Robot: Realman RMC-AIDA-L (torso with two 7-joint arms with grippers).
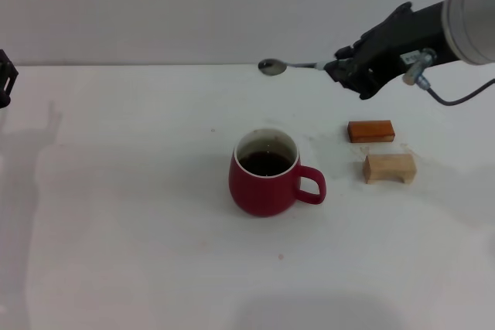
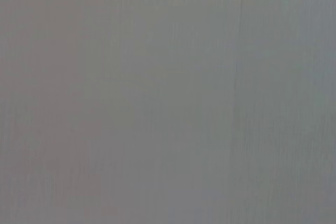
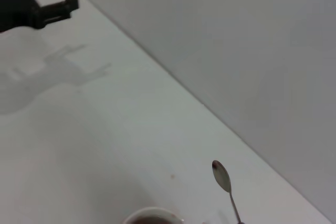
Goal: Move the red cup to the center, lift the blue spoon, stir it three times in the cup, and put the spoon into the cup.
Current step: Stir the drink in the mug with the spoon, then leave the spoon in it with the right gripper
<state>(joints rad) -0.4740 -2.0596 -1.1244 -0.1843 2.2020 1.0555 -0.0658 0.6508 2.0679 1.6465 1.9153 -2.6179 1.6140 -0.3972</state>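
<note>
- The red cup [image 1: 264, 175] stands upright on the white tabletop [image 1: 116, 214] near the middle of the scene, its loop handle pointing right and a dark liquid showing inside its white rim
- The right hand [image 1: 349, 69] hangs in the air at the far right, above the tabletop, pinching the blue spoon [image 1: 288, 66] by its handle end
- The spoon lies roughly level — its grey metal bowl points left, clear of the cup, above and beyond the cup's far side; the handle's end is hidden inside the black fingers
- In the right wrist view the spoon's bowl [image 3: 221, 176] and thin neck show above the tabletop, with just the cup's rim [image 3: 153, 214] at the picture's edge
- The left hand [image 1: 6, 79] sits at the far left edge of the tabletop, well apart from the cup — in the right wrist view [image 3: 39, 8] its black fingers stand spread with nothing between them
- A small orange-brown block [image 1: 370, 130] lies to the right of the cup, and a pale wooden block [image 1: 390, 168] lies just nearer than it; the two are close but not touching
- The left wrist view shows only a plain grey surface
</note>
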